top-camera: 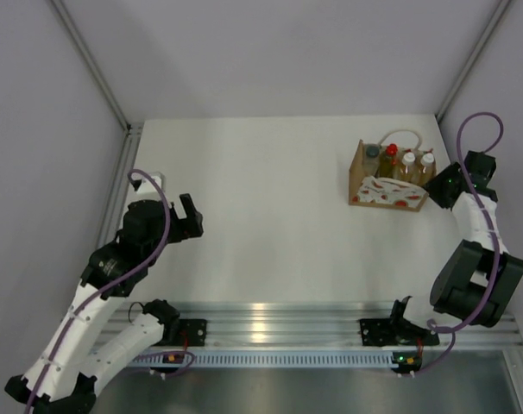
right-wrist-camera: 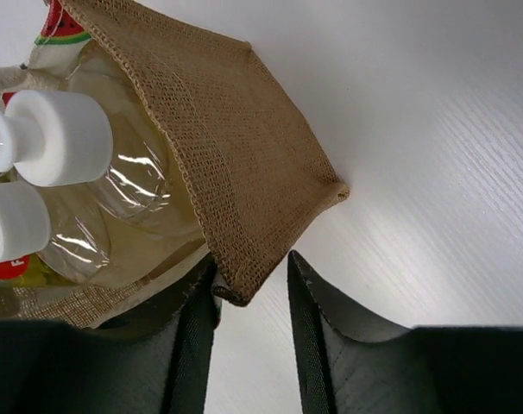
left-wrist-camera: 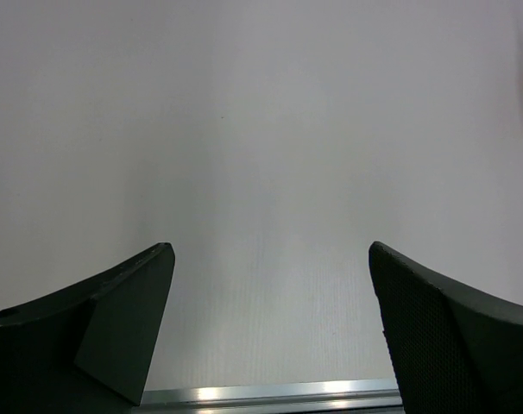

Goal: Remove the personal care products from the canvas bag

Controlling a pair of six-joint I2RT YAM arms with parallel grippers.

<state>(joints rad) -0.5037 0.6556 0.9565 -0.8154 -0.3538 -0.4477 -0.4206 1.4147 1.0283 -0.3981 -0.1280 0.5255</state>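
Note:
The canvas bag (top-camera: pixel 387 191) stands at the back right of the table, its white panel with red marks facing the arms. Several personal care products stick out of its top: a dark grey cap (top-camera: pixel 371 155), a red cap (top-camera: pixel 391 151) and two white caps (top-camera: pixel 408 159). In the right wrist view, the bag's brown woven end (right-wrist-camera: pixel 236 155) hangs between the fingers of my right gripper (right-wrist-camera: pixel 251 259). The fabric corner touches the left finger, and a gap shows at the right finger. Two clear bottles with white caps (right-wrist-camera: pixel 59 138) lie inside. My left gripper (top-camera: pixel 192 217) hovers open over bare table at the left, holding nothing (left-wrist-camera: pixel 270 248).
The bag's looped white handle (top-camera: pixel 404 135) arches over the bottles. An aluminium rail (top-camera: pixel 270 315) runs along the near edge of the white table (top-camera: pixel 270 216). Grey walls close in at the back and both sides, and the right wall stands close to the bag.

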